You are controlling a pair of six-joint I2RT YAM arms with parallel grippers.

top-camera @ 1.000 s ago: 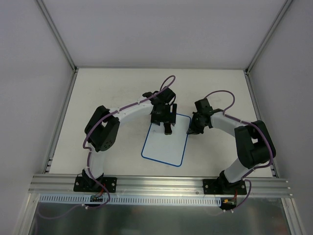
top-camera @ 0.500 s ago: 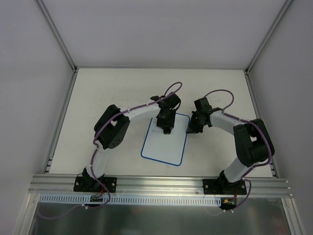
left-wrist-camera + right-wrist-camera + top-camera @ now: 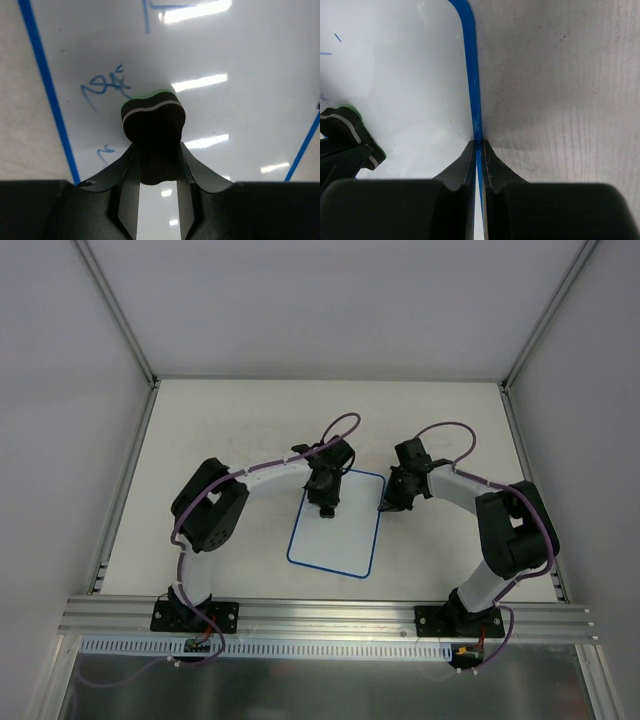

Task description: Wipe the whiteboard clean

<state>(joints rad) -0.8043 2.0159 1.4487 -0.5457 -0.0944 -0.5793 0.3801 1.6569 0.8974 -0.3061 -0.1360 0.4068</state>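
The whiteboard (image 3: 336, 535) lies flat on the table, white with a thin blue rim. Faint blue marks (image 3: 102, 90) remain near its left edge in the left wrist view. My left gripper (image 3: 325, 508) is shut on the small black eraser block (image 3: 152, 120), which has a green edge and presses on the board's upper left part. My right gripper (image 3: 385, 507) is shut on the board's blue right rim (image 3: 475, 110), pinching it. The eraser also shows at the left of the right wrist view (image 3: 347, 130).
The pale table (image 3: 230, 430) is bounded by metal rails (image 3: 120, 490) on the left and right and white walls behind. An aluminium beam (image 3: 320, 618) runs along the near edge by the arm bases.
My left gripper has moved left across the board's top with the eraser. The right gripper has stayed on the board's right rim.
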